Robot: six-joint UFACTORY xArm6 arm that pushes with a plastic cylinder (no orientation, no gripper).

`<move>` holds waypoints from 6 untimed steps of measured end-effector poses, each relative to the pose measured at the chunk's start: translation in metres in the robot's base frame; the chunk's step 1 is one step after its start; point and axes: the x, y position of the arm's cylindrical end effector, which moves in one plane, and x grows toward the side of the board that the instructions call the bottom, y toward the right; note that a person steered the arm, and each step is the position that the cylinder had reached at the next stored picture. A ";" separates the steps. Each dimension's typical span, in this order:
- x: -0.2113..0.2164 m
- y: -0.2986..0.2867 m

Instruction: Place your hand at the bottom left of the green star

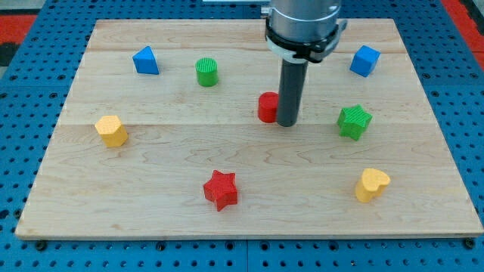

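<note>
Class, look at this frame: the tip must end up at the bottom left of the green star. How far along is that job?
Done: nothing yet. In hand: my tip stands right beside the red block, well to the view's left of the green star, with bare board between them. Left: travel towards the view's right and slightly down, stopping just below-left of the star without nudging it.

Wooden board carries green star; red star; blue cube; green cylinder.

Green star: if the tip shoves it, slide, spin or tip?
The green star sits low and flat on the smooth wooden board, so it probably slides rather than tips. Its points likely make off-centre pushes spin it. My tip is left of it.
</note>
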 end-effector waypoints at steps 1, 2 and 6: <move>-0.008 -0.027; -0.008 -0.016; 0.113 0.046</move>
